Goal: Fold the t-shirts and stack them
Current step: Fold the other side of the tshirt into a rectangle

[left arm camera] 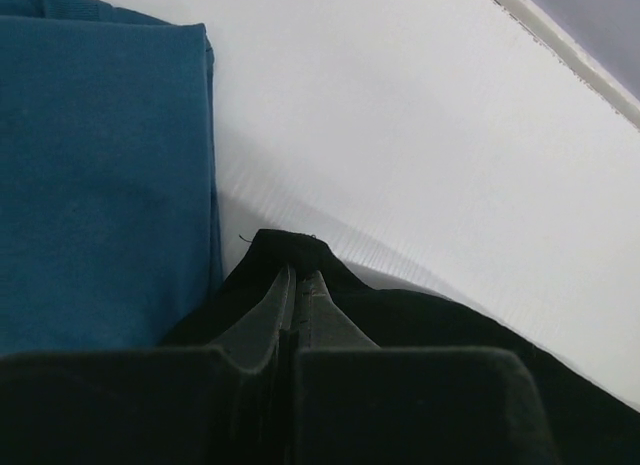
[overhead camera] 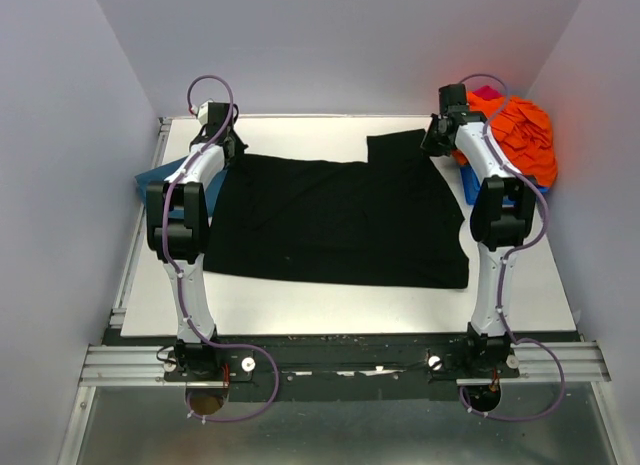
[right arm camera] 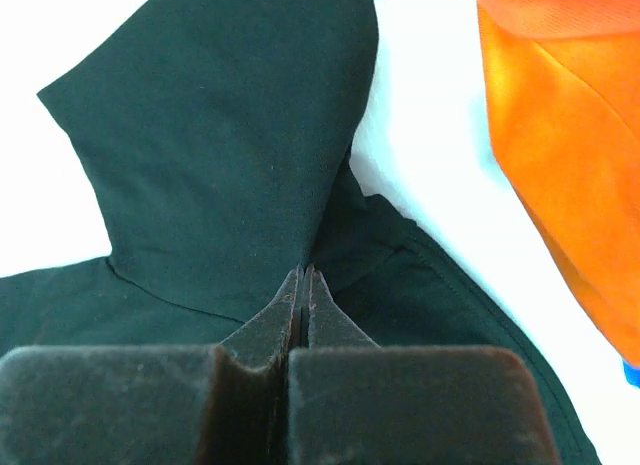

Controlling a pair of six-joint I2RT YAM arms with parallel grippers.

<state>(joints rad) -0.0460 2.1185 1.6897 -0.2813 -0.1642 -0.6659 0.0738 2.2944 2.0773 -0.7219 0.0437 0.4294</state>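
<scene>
My left fingers pinch the far-left corner of the black t-shirt, which lies spread flat on the table. My right fingers pinch its far-right corner. Paired grips should keep the fold even. The folded teal t-shirt lies just left of it.

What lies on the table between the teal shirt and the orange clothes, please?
The black t-shirt, spread flat, fills most of the stretch between the teal shirt and the orange clothes, as the top view shows.
</scene>
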